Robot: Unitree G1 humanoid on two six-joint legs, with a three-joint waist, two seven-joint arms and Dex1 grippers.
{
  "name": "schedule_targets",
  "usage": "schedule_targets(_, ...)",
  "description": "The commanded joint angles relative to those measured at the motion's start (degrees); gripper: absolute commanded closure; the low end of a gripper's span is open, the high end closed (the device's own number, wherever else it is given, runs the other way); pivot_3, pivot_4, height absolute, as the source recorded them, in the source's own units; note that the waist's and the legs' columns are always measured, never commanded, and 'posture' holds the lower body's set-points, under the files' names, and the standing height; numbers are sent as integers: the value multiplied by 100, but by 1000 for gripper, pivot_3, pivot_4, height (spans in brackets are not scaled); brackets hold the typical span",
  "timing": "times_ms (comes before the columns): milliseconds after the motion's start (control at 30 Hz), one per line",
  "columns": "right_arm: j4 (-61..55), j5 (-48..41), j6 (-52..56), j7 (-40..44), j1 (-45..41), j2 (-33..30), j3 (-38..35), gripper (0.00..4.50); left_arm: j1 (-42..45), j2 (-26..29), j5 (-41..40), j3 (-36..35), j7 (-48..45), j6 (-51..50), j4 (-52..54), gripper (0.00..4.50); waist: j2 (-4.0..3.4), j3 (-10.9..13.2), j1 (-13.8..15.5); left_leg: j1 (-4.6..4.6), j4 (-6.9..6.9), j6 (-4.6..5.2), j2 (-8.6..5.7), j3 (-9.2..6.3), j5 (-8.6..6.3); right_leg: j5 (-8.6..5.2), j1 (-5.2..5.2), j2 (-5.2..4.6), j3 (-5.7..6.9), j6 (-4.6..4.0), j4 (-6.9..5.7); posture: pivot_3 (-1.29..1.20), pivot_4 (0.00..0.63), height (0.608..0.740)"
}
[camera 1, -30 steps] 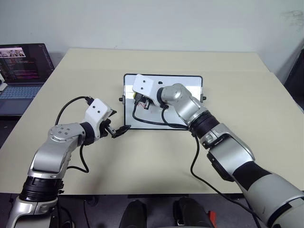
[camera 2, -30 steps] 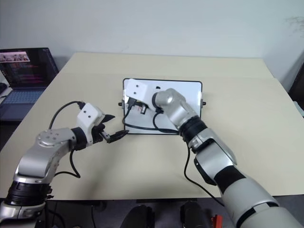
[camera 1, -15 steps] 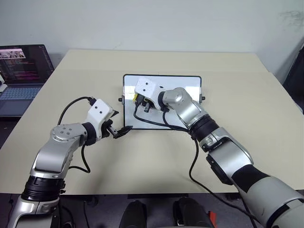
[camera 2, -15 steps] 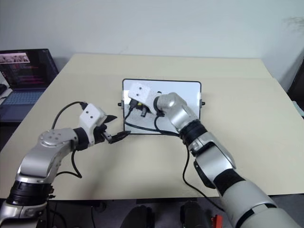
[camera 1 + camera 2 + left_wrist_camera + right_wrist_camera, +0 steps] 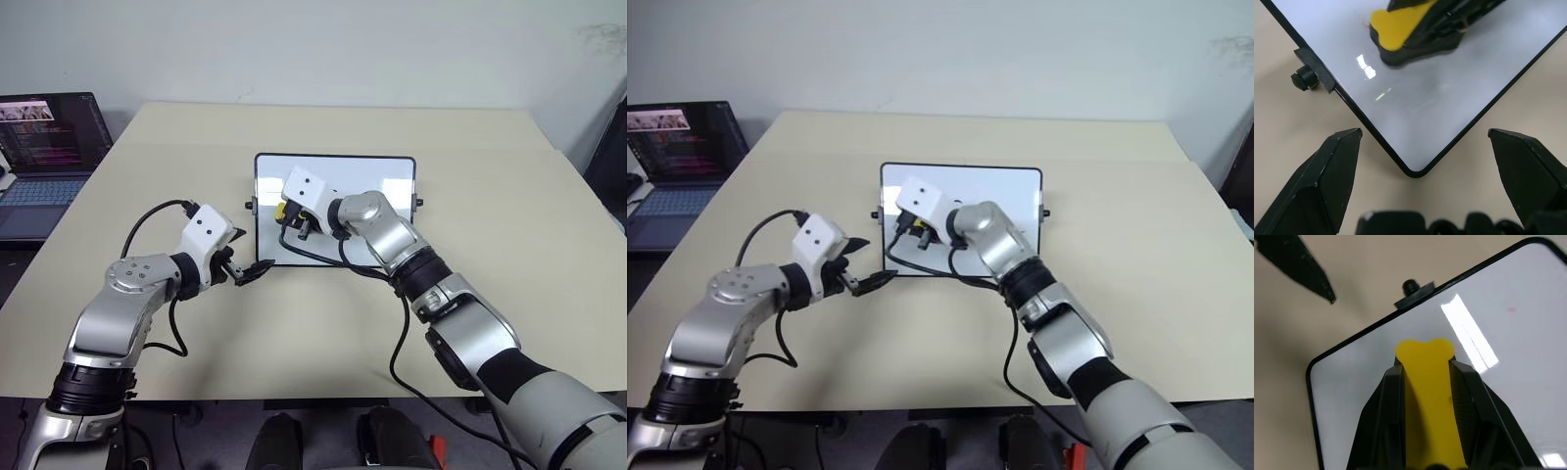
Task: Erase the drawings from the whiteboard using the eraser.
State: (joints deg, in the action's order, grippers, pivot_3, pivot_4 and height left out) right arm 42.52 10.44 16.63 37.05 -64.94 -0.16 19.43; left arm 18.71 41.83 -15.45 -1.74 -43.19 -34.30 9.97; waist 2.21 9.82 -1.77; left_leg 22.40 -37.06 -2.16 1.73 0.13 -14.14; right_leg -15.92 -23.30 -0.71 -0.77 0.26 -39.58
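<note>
The whiteboard [image 5: 377,191] lies flat at the table's middle, black-framed, with a knob [image 5: 1303,78] on its short side. My right gripper [image 5: 287,214] is shut on the yellow eraser [image 5: 1425,362], whose dark base presses on the board's left part near that knob. Of the drawings I make out just a faint red speck [image 5: 1510,309]; my right hand hides part of the surface. My left gripper [image 5: 257,266] stands open just off the board's near left corner [image 5: 1415,172], a little above the table, touching nothing.
An open laptop [image 5: 44,147] sits off the table's far left. Black cables [image 5: 313,257] trail from my right wrist across the board's near edge. The tan table [image 5: 509,225] stretches bare to the right of the board and behind it.
My right wrist has rolled, and the eraser's yellow end now shows more at the board's left side. The left arm has kept still.
</note>
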Motion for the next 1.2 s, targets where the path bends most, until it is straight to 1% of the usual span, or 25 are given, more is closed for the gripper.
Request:
schedule_targets(33,43,81,209,141,50,-187,35,3533,80,-1,-1,-44,-1,106,166,0,0,0,4,0,0,0,0,0,0,0,1,0,0,0,1,0,150,740)
schedule_targets(100,-149,119,296,396,258,-228,206,3533,75,-3,-4,-39,-5,101,174,0,1,-1,5,1,1,0,-1,1,0,0,2,0,0,0,5,0,150,740)
schedule_targets(133,-183,125,304,372,295,-229,215,3533,73,-7,-5,-36,-6,97,178,0,1,0,3,1,1,0,-1,0,0,0,3,-1,0,0,8,0,150,740)
schedule_targets(200,-198,118,291,238,301,-221,162,3533,71,-14,-6,-30,-7,93,184,0,1,0,-7,1,2,0,-1,2,-1,0,3,-1,-1,0,10,0,150,740)
schedule_targets(300,55,-4,104,-473,27,-179,-255,3533,74,-28,-2,-19,-10,87,191,0,0,0,-6,-1,2,0,1,-1,0,0,3,0,1,0,5,0,150,740)
schedule_targets(400,149,-69,99,-520,-68,-225,-344,3533,84,-29,0,-10,-24,89,187,0,0,0,13,-2,0,0,0,-2,4,0,4,0,2,0,1,0,150,740)
schedule_targets(500,84,-51,230,-174,48,-281,-209,3533,102,-34,7,0,-30,97,168,0,0,0,9,-2,0,-1,-2,-1,6,0,6,-1,0,0,5,0,150,740)
schedule_targets(567,-208,15,373,284,335,-337,77,3533,125,-42,10,21,-39,100,155,0,3,-2,9,-2,4,-1,-2,-1,6,0,6,-1,2,0,10,0,150,740)
schedule_targets(633,-382,43,450,366,476,-349,162,3534,140,-45,14,33,-49,104,143,0,2,-1,-3,-1,6,0,-1,0,5,0,6,-1,2,0,14,0,150,740)
schedule_targets(767,-245,102,277,-332,315,-366,-91,3534,157,-39,12,45,-74,107,127,0,1,-1,-10,-5,4,0,0,-1,5,0,6,-1,1,1,8,0,150,740)
schedule_targets(867,-118,77,190,-539,181,-416,-157,3534,169,-34,14,57,-87,118,106,0,0,0,10,-6,3,7,-1,-2,13,0,7,0,2,0,5,0,150,740)
schedule_targets(933,-110,65,226,-466,202,-459,-119,3534,199,-43,19,72,-98,123,85,0,1,0,13,-6,2,10,-2,-2,17,1,8,-1,2,0,6,0,150,740)
schedule_targets(1100,-503,147,510,328,626,-628,367,3534,232,-50,30,92,-129,143,49,0,2,-1,12,-5,5,11,-3,-2,18,1,10,-1,2,0,14,0,150,740)
schedule_targets(1200,-788,195,589,657,826,-736,610,3534,243,-49,33,98,-139,149,36,0,2,-1,-8,-6,6,12,-2,2,17,1,10,-1,-2,0,17,0,150,740)
